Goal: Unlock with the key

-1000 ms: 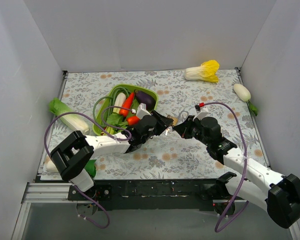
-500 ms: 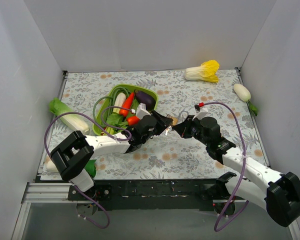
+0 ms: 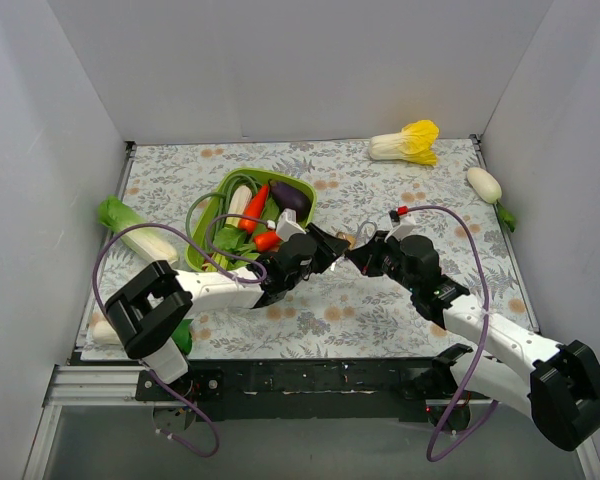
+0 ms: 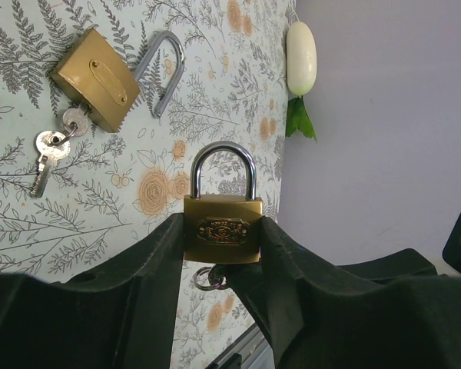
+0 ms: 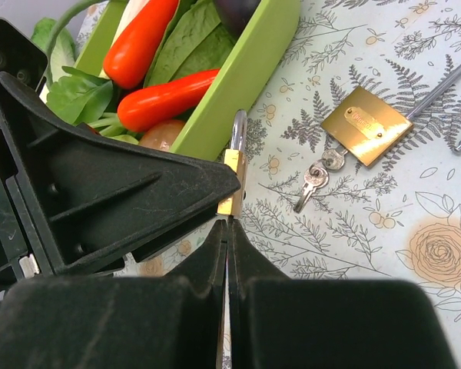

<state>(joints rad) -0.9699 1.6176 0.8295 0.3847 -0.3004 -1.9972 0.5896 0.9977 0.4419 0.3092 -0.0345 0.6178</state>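
Left claw [image 4: 223, 244] is clamped on a brass padlock [image 4: 223, 227], dead center of the left wrist view, shackle up and closed. The key [image 4: 207, 277] is just a silvery bit poking out right under that lock. Right claw [image 5: 227, 231] is pinched fully closed, tips right against the lock's bottom. Can't tell if it's got the key. A second padlock [image 4: 94, 79] lies upper left on the table [image 4: 31, 231], shackle open, spare keys [image 4: 50, 151] touching it.
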